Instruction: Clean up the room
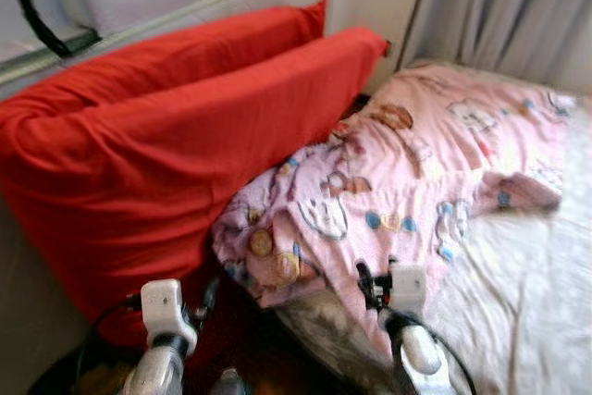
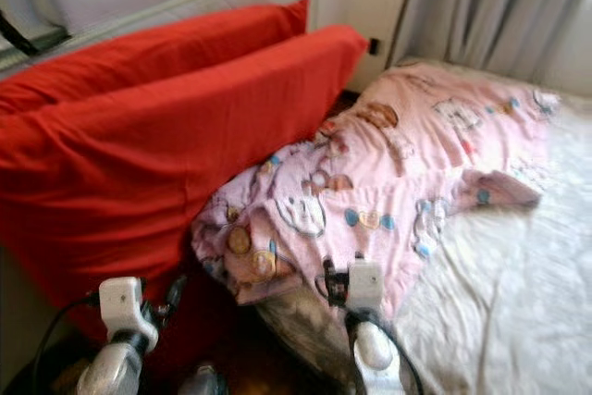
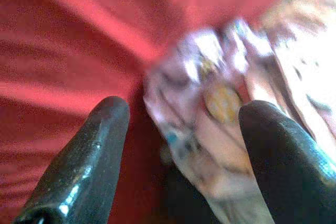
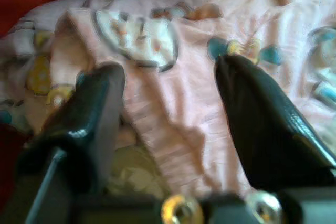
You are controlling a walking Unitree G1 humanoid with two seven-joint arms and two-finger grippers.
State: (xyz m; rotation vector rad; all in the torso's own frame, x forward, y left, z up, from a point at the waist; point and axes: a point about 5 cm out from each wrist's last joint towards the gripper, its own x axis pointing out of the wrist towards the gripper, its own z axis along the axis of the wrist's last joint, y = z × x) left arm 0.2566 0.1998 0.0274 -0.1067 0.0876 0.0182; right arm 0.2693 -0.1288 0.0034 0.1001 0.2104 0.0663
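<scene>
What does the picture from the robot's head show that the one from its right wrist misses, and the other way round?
The head picture alone takes in most of the big folded red mattress, the grey curtain, the white sheet and both silver arms. The right wrist picture alone gives a close look at the right pincer, its two black fingers spread apart just above the cloth. Both share the pink cartoon blanket, crumpled on the bed beside the red mattress.

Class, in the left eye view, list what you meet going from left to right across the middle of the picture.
folded red mattress → pink patterned blanket → white bed sheet
</scene>
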